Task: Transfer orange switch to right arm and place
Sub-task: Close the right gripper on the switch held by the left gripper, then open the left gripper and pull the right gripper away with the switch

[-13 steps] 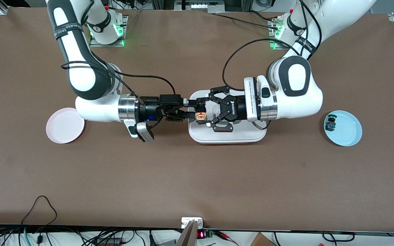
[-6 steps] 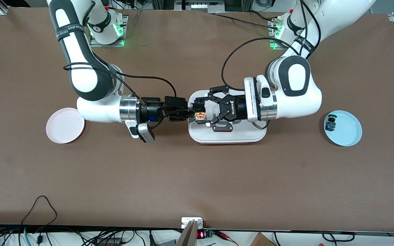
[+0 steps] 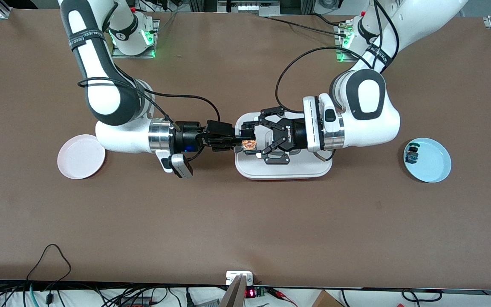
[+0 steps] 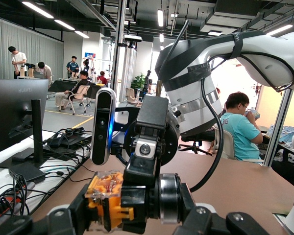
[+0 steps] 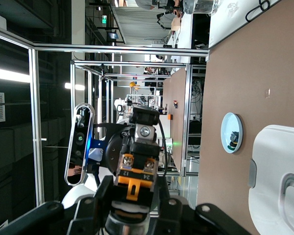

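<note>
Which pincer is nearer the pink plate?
Right. The right pincer is over the white tray's edge toward the pink plate; the left pincer sits just past it, holding the orange switch.

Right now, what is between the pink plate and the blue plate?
In the front view, between the pink plate and the blue plate lies the white tray; above it both grippers meet at the orange switch.
</note>
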